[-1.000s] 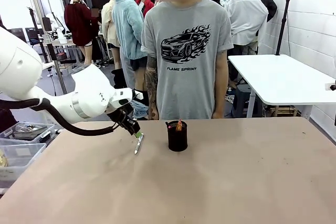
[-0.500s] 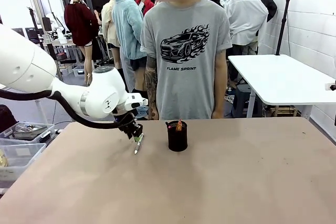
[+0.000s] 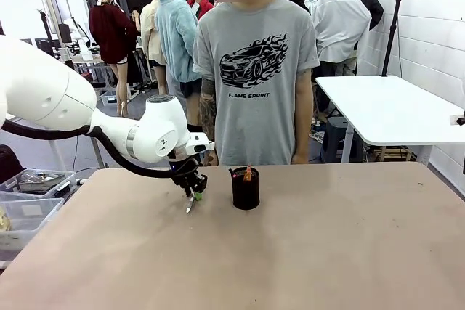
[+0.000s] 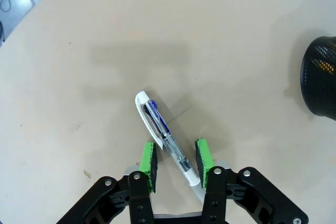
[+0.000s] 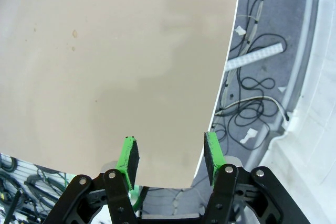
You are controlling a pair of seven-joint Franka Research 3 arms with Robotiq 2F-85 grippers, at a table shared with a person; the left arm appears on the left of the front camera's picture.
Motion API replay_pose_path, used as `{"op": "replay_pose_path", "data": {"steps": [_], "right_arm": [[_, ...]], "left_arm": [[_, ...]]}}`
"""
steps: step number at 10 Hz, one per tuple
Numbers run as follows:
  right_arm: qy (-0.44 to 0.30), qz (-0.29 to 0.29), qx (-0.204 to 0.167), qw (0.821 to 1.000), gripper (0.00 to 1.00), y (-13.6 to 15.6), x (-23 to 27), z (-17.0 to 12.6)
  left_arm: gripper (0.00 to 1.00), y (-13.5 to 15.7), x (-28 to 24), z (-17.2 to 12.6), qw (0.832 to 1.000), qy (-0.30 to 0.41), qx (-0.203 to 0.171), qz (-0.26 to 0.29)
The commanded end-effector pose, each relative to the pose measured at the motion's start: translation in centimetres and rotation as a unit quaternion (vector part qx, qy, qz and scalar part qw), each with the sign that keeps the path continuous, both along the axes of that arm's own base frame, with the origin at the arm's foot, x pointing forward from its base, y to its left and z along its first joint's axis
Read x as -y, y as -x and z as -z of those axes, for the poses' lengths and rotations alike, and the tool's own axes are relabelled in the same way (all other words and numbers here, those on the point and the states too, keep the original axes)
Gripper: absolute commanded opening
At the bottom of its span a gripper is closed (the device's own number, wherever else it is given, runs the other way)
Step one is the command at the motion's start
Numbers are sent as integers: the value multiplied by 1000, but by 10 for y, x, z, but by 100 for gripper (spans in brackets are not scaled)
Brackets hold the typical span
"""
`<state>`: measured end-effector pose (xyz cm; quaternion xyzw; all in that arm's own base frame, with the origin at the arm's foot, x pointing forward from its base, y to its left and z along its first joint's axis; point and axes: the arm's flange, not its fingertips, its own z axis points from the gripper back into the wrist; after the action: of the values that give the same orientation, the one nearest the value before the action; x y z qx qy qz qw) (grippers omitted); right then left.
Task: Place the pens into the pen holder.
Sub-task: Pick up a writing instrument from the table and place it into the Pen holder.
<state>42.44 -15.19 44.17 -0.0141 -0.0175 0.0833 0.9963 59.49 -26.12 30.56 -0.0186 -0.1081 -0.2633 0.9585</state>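
1. The tan table (image 3: 327, 252) spanned the scene, and a person (image 3: 254, 78) in a grey car-print T-shirt stood at its far edge.
2. The white left arm (image 3: 87, 114) reached in from the left toward the far middle.
3. The left gripper (image 4: 176, 153) pointed down at the tabletop, its jaws apart, with the green pads (image 4: 149, 159) on either side of the pen's lower barrel.
4. The right gripper (image 5: 169, 153) hung over a table edge, its jaws spread and nothing between them.
5. The black mesh pen holder (image 3: 245, 190) stood upright in front of the person, just right of the left gripper.
6. The silver-white pen (image 4: 163, 132) lay flat on the table, left of the holder.
7. An orange pencil tip (image 3: 248, 173) poked out of the holder.
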Motion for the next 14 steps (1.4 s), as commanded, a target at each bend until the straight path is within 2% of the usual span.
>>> {"op": "replay_pose_path", "data": {"steps": [1, 3, 4, 5, 6, 8, 9, 10, 12, 13, 14], "right_arm": [[14, -1, 1, 1000, 64, 0, 1, 1], [14, -1, 1, 1000, 64, 0, 1, 1], [14, -1, 1, 1000, 64, 0, 1, 1], [14, -1, 1, 1000, 64, 0, 1, 1], [14, -1, 1, 1000, 64, 0, 1, 1], [14, -1, 1, 1000, 64, 0, 1, 1], [14, -1, 1, 1000, 64, 0, 1, 1], [14, -1, 1, 1000, 64, 0, 1, 1], [14, -1, 1, 1000, 64, 0, 1, 1], [14, -1, 1, 1000, 64, 0, 1, 1], [14, -1, 1, 1000, 64, 0, 1, 1]], "left_arm": [[42, -10, 5, 7, 1000, -19, -15, -15], [42, -12, 5, 9, 1000, -24, -15, -12], [28, -11, 6, 9, 999, -31, -15, -5], [10, -10, 7, 9, 999, -36, -17, -1], [0, -10, 7, 9, 999, -38, -20, -1], [0, -12, 8, 11, 998, -52, -29, -2], [0, -12, 9, 11, 998, -51, -34, 19], [0, -10, 6, 2, 998, -32, -1, 45], [0, -2, -12, -33, 993, 61, 56, 90], [0, 1, -23, -45, 989, 91, 61, 97], [0, 5, -36, -57, 986, 112, 88, 90]]}}
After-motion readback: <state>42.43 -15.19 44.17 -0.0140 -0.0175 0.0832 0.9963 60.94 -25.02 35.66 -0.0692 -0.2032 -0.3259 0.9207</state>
